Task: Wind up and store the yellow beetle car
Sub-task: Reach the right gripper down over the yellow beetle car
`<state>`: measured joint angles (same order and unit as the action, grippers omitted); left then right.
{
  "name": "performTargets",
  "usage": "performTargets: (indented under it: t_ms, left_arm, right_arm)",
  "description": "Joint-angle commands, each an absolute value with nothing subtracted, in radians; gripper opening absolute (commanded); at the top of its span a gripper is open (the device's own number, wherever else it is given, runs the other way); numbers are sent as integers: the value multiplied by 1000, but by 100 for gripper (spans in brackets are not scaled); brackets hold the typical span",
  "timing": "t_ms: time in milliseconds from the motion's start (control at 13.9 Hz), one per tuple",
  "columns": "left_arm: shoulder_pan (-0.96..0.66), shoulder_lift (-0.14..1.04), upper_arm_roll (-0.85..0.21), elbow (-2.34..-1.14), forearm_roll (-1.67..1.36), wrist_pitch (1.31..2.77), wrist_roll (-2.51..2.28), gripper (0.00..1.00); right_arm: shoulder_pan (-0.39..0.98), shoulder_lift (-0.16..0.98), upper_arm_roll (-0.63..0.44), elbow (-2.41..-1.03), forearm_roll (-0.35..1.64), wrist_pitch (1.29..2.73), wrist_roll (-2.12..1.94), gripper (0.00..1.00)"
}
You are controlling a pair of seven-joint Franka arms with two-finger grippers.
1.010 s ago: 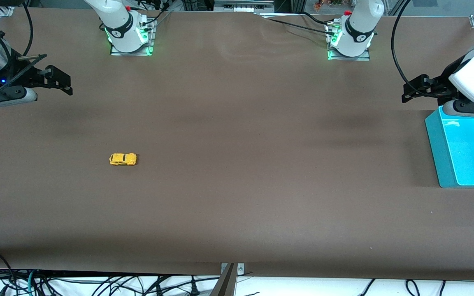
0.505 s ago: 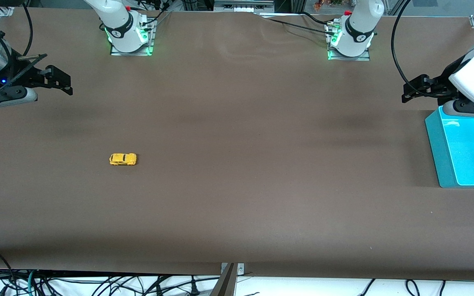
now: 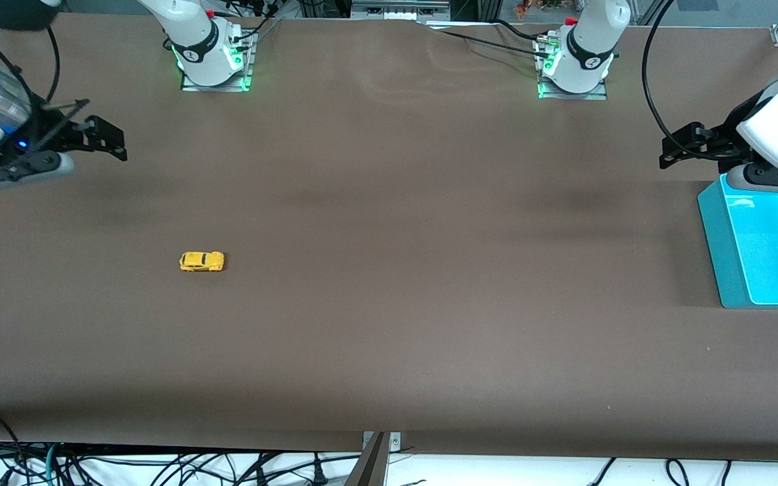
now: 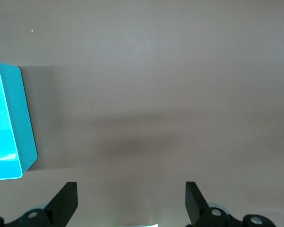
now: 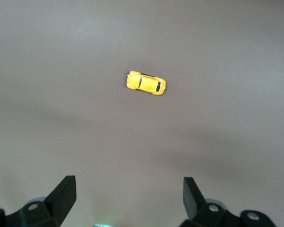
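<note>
The yellow beetle car (image 3: 202,261) is seen resting on its wheels on the bare brown tabletop (image 3: 389,324), toward the right arm's end, and it is taken as the landmark here. From its look it is judged to be light, rigid and smooth-shelled, so it could skid or flip away if nudged; the rounded roof offers little purchase, and a hold across the two flat flanks, low on the body, is judged the safest. Being far smaller than a claw, it leaves little margin for a misaligned pinch. The right claw (image 3: 109,138) is held in the air over the tabletop at the right arm's end, farther from the front camera than the car, with its fingers spread wide and nothing between them; in the right wrist view the car (image 5: 146,82) is seen well apart from those fingertips (image 5: 65,190). The left claw (image 3: 683,145) waits far from the car at the left arm's end, also spread and empty, just beside a turquoise bin (image 3: 723,250), presumably the storage place. The bin is cut off by the picture's edge, so its full extent cannot be told. No winding mechanism can be made out on the car, and its wheels are too small to be judged.
</note>
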<state>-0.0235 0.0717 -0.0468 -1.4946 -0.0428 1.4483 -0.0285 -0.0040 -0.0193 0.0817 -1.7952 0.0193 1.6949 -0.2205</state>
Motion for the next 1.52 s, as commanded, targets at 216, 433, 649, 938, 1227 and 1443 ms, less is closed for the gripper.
performTargets:
  t_ms: [216,433,649,938,1227,1443]
  left_arm:
    - [-23,71,-52,-1486,-31,1443,-28,100]
    - [-23,71,-52,-1486,-31,1443,-28,100]
    - [-23,71,-52,-1486,-31,1443,-28,100]
    - [-25,71,-52,-1485,-31,1443,-28,100]
    - [-25,71,-52,-1485,-29,1443,-28,100]
    - [-26,71,-52,-1485,-29,1443,-28,100]
  right_arm:
    - [-14,27,86,-2075,20,2046,-692,100]
    - [-15,109,86,-2152,20,2243,-1034,100]
    - [-20,201,86,-2209,20,2469,-1274,100]
    - [-21,310,89,-2207,21,2581,-1417,100]
    - [-21,399,89,-2197,25,2695,-1494,100]
    - [-23,443,89,-2174,34,2734,-1508,100]
